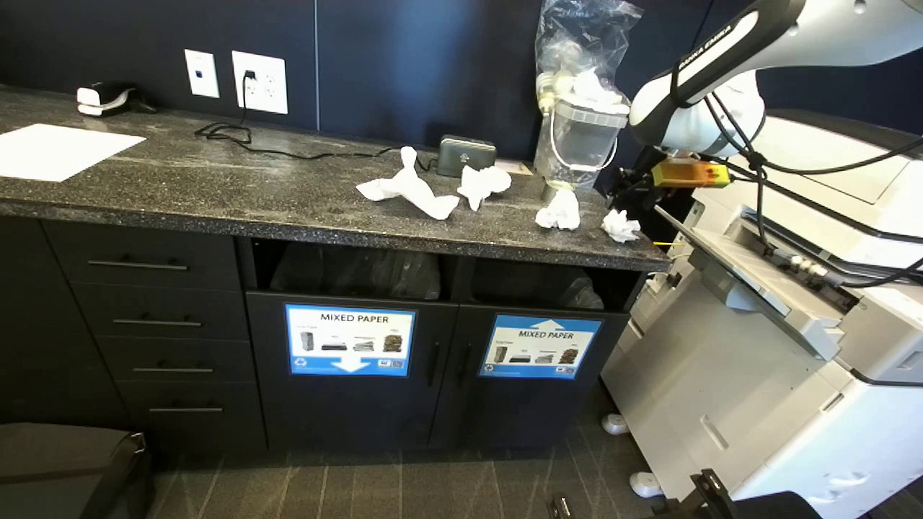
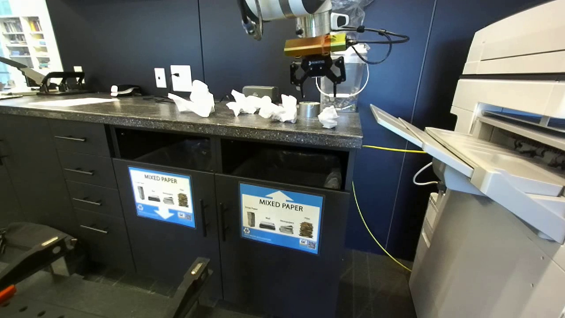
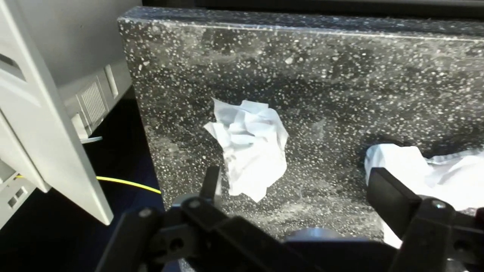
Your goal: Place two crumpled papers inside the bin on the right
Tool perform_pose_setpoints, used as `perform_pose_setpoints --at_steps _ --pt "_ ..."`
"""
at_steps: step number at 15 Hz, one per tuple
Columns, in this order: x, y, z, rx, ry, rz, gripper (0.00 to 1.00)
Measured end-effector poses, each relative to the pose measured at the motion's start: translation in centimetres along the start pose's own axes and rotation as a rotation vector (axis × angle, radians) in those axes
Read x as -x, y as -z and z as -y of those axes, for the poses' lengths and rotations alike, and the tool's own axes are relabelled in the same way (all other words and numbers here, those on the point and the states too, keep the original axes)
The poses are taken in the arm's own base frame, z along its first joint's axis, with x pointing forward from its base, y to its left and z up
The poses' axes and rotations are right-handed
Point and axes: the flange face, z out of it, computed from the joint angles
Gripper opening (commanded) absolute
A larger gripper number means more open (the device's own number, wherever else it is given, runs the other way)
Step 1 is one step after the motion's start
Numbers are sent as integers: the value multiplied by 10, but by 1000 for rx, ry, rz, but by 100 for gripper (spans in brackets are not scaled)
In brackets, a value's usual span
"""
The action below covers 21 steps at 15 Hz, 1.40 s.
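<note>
Several white crumpled papers lie on the dark speckled counter. The rightmost paper shows in both exterior views, and a second paper sits to its left. My gripper is open and empty above the counter's right end, over these papers. In the wrist view the gripper has the rightmost paper ahead of its left finger. The second paper is partly hidden behind its right finger. The right bin sits under the counter behind a "MIXED PAPER" door; its inside is dark.
A tape roll and a clear bucket stand near the gripper. Two more papers and a small dark box lie further left. A printer stands beside the counter's right edge. A left bin adjoins.
</note>
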Motion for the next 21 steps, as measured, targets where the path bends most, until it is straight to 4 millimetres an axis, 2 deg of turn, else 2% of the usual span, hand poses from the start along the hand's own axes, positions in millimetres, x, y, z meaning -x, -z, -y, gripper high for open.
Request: perform_pose_setpoints --at_steps 4,7,12,21 --pt "-4 -32 -18 5 -13 35 100" --pt "-9 -47 -28 7 -24 44 100" --pt "-17 -56 -32 -9 -31 65 100" --pt "-16 -82 -41 -62 -40 149 100"
